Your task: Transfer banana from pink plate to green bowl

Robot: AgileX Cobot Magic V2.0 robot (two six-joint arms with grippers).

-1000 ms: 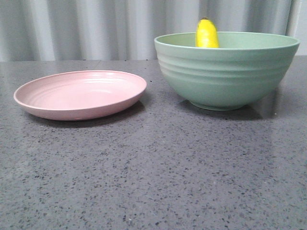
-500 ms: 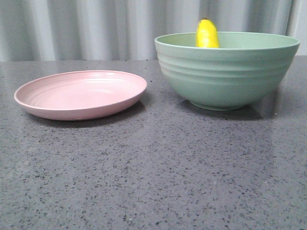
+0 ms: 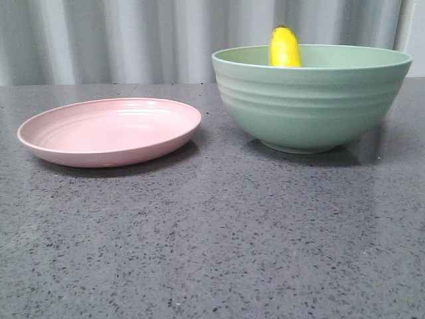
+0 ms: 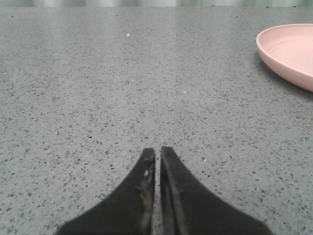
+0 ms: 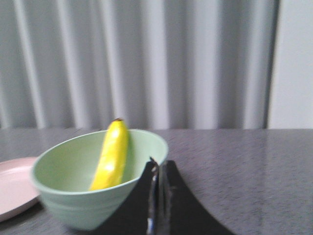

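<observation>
Yellow banana [image 5: 112,155] leans inside green bowl [image 5: 73,205], only its tip seemingly visible frontally; both hands closed, empty.

Yellow banana [image 3: 285,46] leans upright inside green bowl [image 3: 312,106] — pink plate [image 3: 109,131] beside it, bare

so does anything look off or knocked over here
Nothing spilled or damaged. The banana stands on end in the green bowl, leaning on its wall with its tip above the rim. The pink plate sits flat, bare.
</observation>
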